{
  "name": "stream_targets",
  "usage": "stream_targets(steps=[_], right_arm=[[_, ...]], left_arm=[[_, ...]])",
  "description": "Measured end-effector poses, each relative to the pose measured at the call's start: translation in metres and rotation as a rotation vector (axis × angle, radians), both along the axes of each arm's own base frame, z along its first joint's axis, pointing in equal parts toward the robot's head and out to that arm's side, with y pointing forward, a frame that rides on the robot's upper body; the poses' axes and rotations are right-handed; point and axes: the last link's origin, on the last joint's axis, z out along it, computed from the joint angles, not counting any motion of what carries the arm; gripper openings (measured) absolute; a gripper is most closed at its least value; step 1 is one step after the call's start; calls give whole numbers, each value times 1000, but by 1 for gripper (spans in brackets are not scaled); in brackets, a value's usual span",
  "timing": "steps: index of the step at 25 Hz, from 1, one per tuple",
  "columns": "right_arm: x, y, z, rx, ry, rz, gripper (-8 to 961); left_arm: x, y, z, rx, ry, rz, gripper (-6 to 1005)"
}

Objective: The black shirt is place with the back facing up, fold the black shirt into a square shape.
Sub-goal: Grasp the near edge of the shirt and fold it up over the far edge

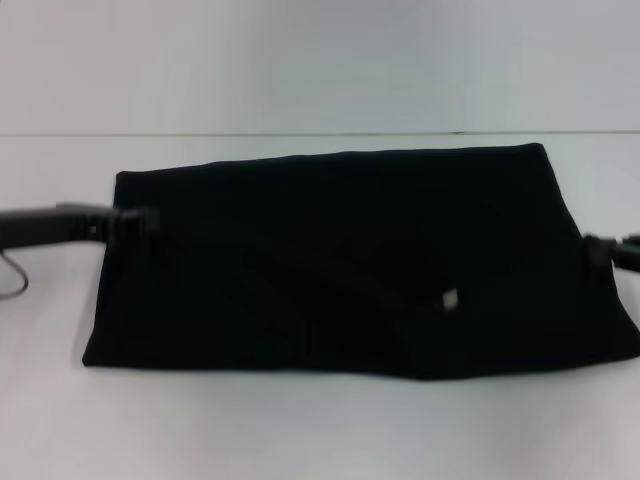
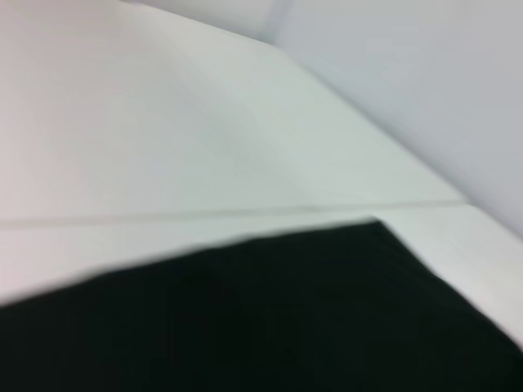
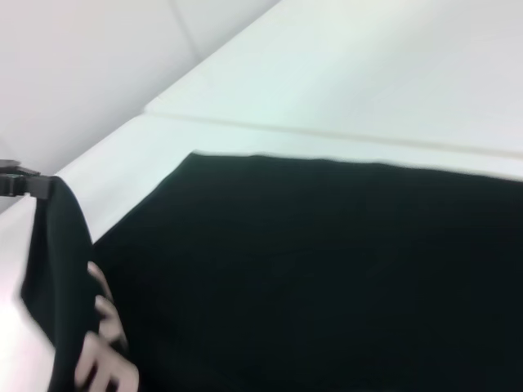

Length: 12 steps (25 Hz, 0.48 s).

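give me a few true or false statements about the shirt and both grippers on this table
1. The black shirt lies on a white table. True.
2. The shirt is spread out full length with both sleeves showing. False: it is already folded into a wide, roughly rectangular shape, and no sleeves show.
3. The left gripper is at the shirt's left edge. True.
4. The right gripper is parked far from the shirt. False: it is at the shirt's right edge.
5. In the right wrist view, a lifted fold of the shirt shows pale lettering. True.
6. The shirt hangs over the table's near edge. False: white table shows on all sides of it.
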Motion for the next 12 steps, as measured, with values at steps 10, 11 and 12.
stream_targets(steps=[10,11,12], right_arm=[[-15,74,-23,209,-123,-92,46],[-18,79,-26,223,-135,-93,46],[-22,86,-28,237,-148,-93,46]], left_arm=[[0,56,-4,181,180,109,46],[-1,59,-4,196,198,114,46],[0,62,-4,206,211,117,46]])
